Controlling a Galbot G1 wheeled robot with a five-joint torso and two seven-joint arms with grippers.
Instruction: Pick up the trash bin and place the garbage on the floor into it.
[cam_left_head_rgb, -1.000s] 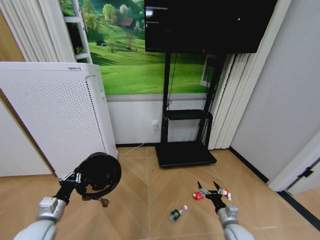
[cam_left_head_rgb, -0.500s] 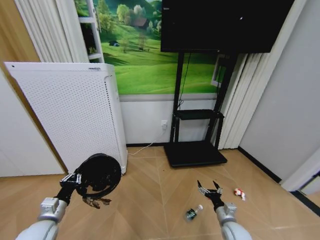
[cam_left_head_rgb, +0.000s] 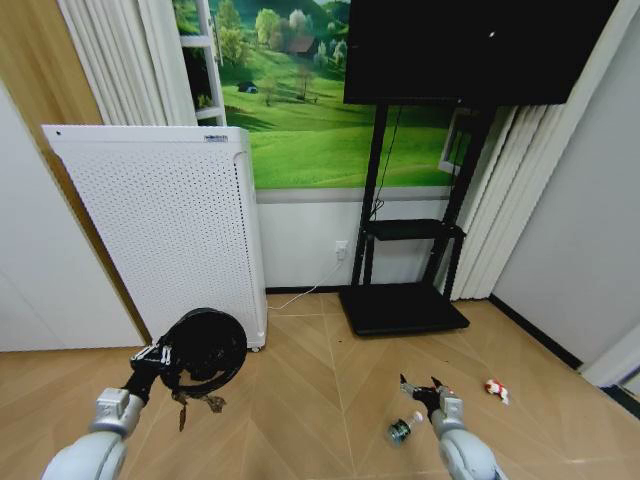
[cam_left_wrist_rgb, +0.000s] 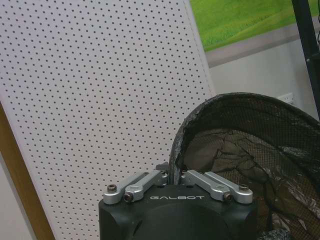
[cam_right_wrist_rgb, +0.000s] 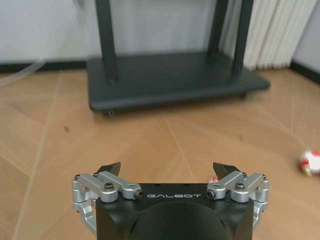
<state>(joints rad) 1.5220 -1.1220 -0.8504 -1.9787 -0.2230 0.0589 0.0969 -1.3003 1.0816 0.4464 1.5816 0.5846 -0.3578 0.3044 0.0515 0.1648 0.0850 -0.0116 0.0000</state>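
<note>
We hold the bin (cam_left_head_rgb: 205, 347) clamped by its rim in our left gripper (cam_left_head_rgb: 160, 357); our right gripper (cam_left_head_rgb: 424, 389) hangs spread beside the bottle (cam_left_head_rgb: 403, 428).

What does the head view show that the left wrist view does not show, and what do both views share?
Head view alone: the right gripper open above the floor, the small bottle, a red-and-white scrap and the black TV stand.

Left wrist view alone: the crumpled dark liner inside the bin, seen close.

Both: the left gripper shut on the rim of the trash bin, with the white perforated appliance behind.
</note>
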